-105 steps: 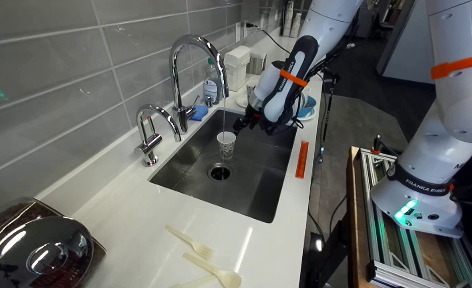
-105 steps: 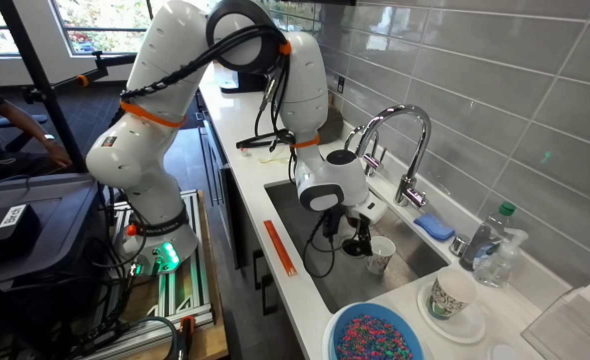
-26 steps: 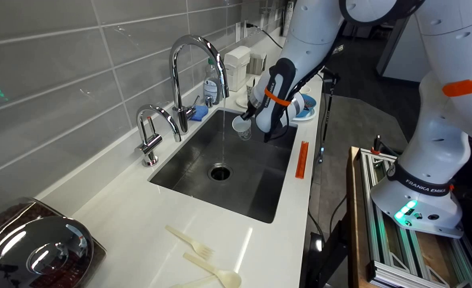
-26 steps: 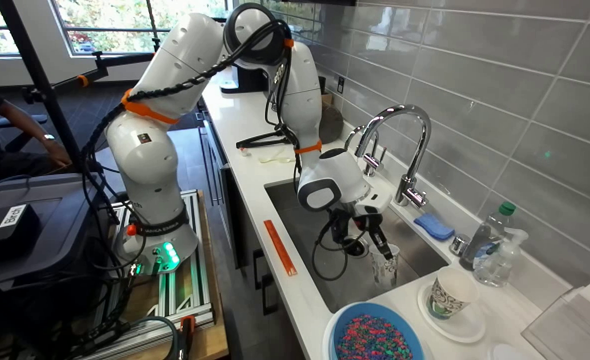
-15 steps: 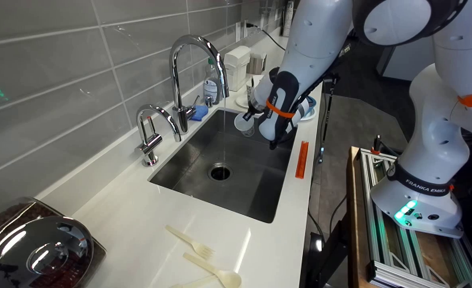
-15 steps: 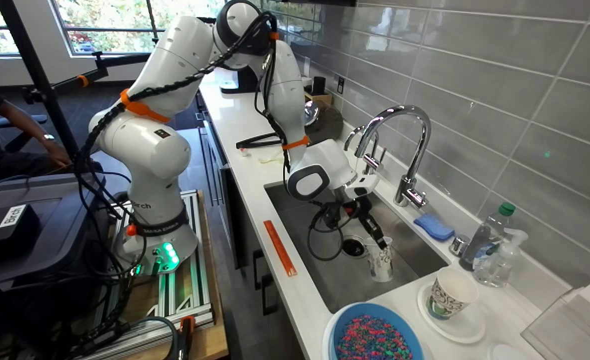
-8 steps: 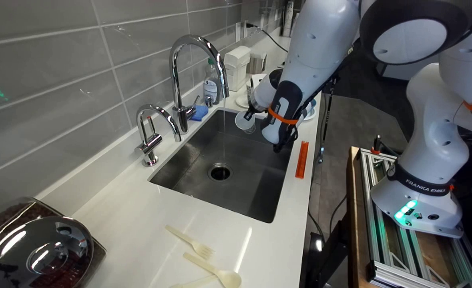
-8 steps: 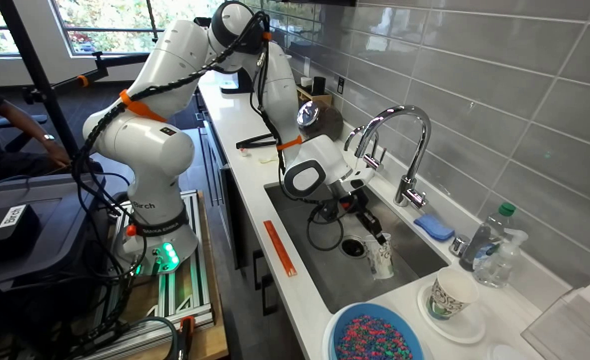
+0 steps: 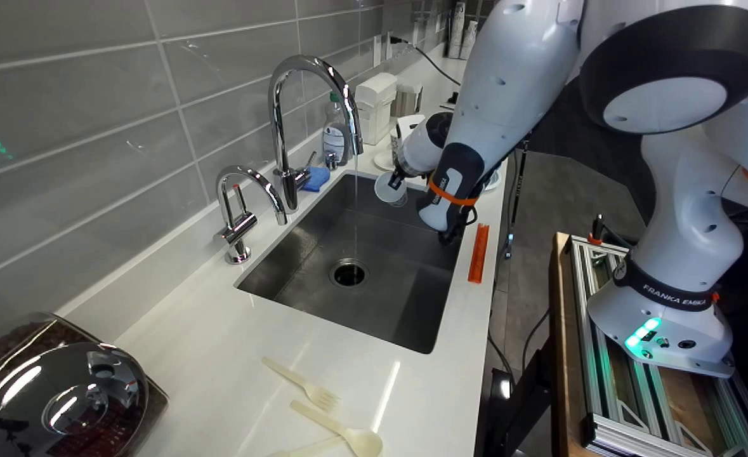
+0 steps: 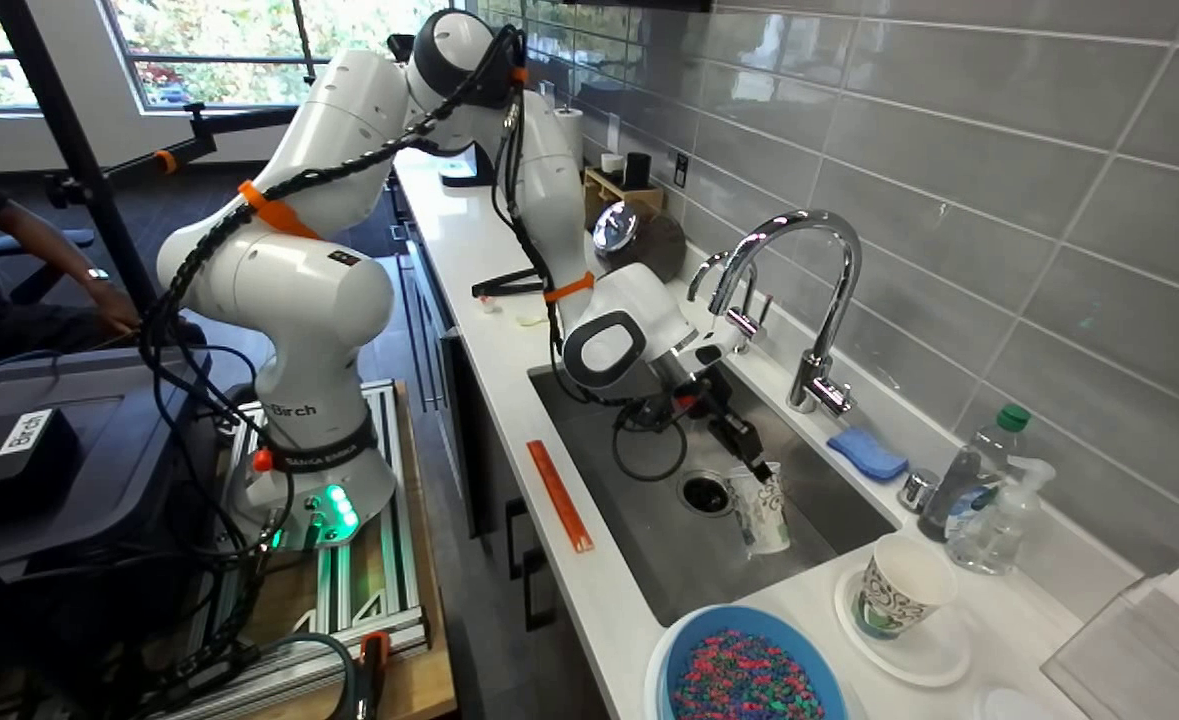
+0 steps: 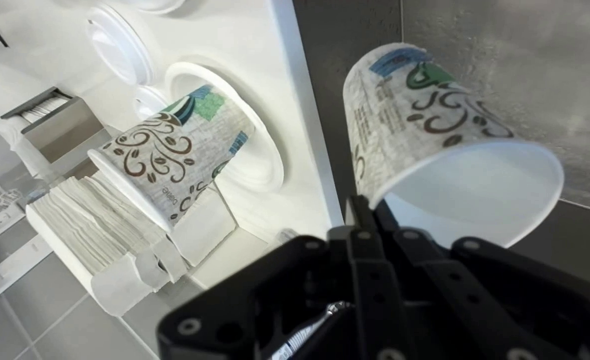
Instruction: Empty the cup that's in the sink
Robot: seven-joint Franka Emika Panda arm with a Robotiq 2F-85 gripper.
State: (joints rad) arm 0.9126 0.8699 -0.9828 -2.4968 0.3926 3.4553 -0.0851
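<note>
Tilted, scroll-printed paper cup point(image 11: 420, 110), white inside — rim pinched between black fingers point(image 11: 366, 245) | rectangular steel sink point(image 9: 374, 317) beneath | round drain point(image 9: 349, 274) — in both exterior views only

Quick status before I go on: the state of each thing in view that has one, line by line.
Gripper: shut on the cup at its rim.
Cup: tilted over the sink; cannot tell whether it holds any water.
Tall faucet: running, a thin stream falling.
Small faucet: no water showing.
Drain: uncovered.
Second cup: upright on a white plate.
Blue bowl: holding coloured bits.
Green-capped bottle: upright, cap on.
Base lights: lit green.
</note>
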